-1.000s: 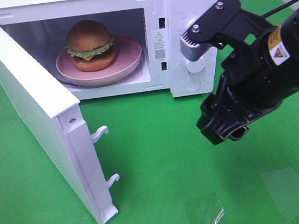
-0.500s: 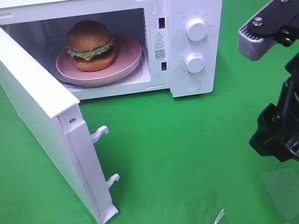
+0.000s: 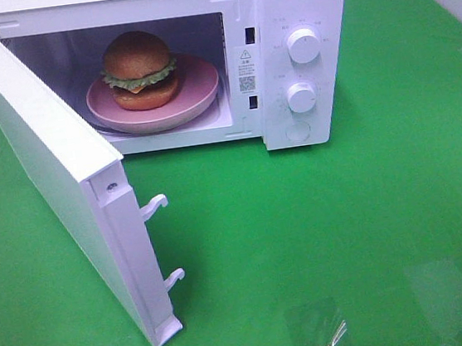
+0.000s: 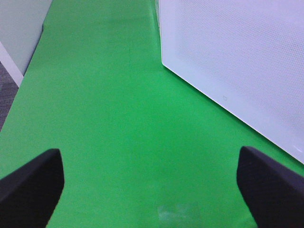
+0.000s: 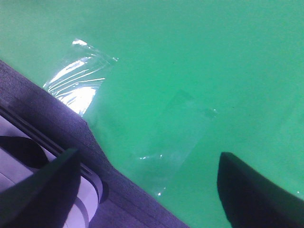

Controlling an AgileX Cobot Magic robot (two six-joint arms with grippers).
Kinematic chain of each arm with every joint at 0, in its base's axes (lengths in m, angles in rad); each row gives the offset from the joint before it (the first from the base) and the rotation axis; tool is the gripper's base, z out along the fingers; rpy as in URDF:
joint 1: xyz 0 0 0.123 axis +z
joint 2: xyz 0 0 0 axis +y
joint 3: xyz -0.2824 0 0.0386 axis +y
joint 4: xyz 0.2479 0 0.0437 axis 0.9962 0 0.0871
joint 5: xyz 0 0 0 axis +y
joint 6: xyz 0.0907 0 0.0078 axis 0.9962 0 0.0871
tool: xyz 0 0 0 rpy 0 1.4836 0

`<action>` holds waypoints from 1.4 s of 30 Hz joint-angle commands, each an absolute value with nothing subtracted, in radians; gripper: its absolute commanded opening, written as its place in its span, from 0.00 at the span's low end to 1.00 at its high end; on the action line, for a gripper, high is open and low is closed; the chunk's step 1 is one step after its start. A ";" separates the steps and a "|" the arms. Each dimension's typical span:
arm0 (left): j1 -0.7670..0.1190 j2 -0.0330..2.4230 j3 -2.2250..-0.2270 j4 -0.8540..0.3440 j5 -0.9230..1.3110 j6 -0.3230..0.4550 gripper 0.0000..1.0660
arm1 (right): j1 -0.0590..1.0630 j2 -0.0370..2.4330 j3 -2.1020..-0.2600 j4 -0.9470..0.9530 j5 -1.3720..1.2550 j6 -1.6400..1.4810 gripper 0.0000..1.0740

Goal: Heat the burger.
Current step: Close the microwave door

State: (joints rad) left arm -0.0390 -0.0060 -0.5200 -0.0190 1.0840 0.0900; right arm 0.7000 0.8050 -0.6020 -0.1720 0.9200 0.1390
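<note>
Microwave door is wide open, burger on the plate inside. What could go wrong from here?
1. The door needs a sideways push; the open left end effector beside its outer face might shove the whole microwave instead.
2. A hard swing could jolt the tall burger on its pink plate.
3. If the latch hooks miss their slots, it likely will not start.

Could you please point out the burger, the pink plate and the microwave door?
burger [image 3: 136, 54], exterior high view, top bun.
pink plate [image 3: 200, 81], exterior high view, right rim.
microwave door [image 3: 39, 103], exterior high view, top edge.
</note>
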 commanded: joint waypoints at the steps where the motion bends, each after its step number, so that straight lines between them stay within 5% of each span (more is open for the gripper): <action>1: -0.043 -0.023 -0.518 -0.016 1.070 0.090 0.85 | 0.698 0.746 -0.584 -0.168 0.945 0.163 0.71; 22: -0.043 -0.023 -0.518 -0.016 1.070 0.090 0.85 | 0.268 0.196 -0.497 -0.080 0.970 0.082 0.71; 42: -0.043 -0.021 -0.518 -0.017 1.070 0.090 0.85 | 0.081 -0.032 -0.491 -0.055 0.961 0.036 0.71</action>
